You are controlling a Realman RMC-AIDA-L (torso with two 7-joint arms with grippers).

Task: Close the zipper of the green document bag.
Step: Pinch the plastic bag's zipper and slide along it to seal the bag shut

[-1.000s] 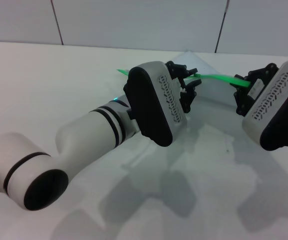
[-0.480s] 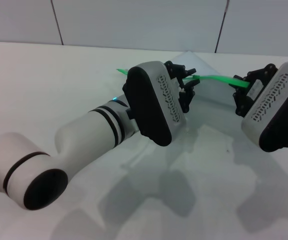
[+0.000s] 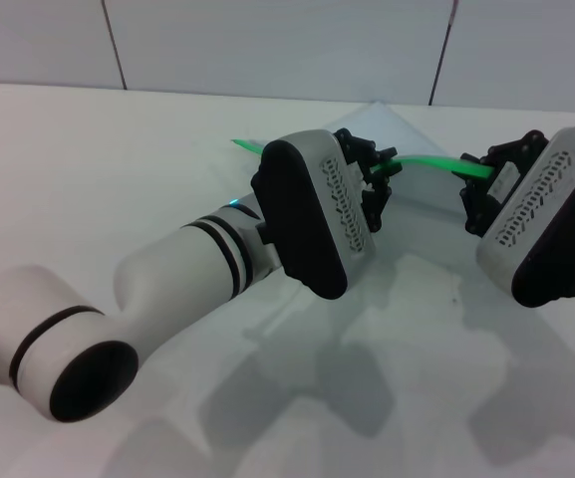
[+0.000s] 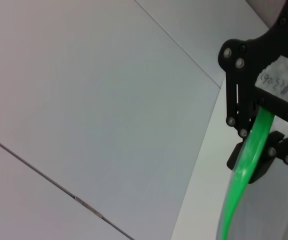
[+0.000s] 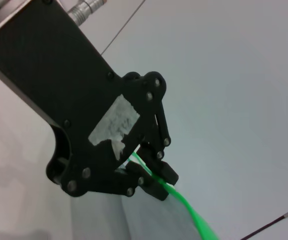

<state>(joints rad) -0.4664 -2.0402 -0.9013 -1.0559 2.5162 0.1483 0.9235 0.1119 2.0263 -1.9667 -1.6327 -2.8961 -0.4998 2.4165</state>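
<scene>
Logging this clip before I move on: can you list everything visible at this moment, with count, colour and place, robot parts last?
green document bag: one, translucent pale bluish-grey, far part of the table between the two grippers, green edge lifted.
zipper: one, bright green strip along the bag's raised long edge, spanning from gripper to gripper; slider not discernible.
table: one, white, under everything.
wall: white panels with dark seams, behind the table.
left gripper: one, black fingers on a white arm, centre of the head view, shut on the zipper strip.
right gripper: one, black fingers on a white wrist, at the right side, shut on the strip's other end.
</scene>
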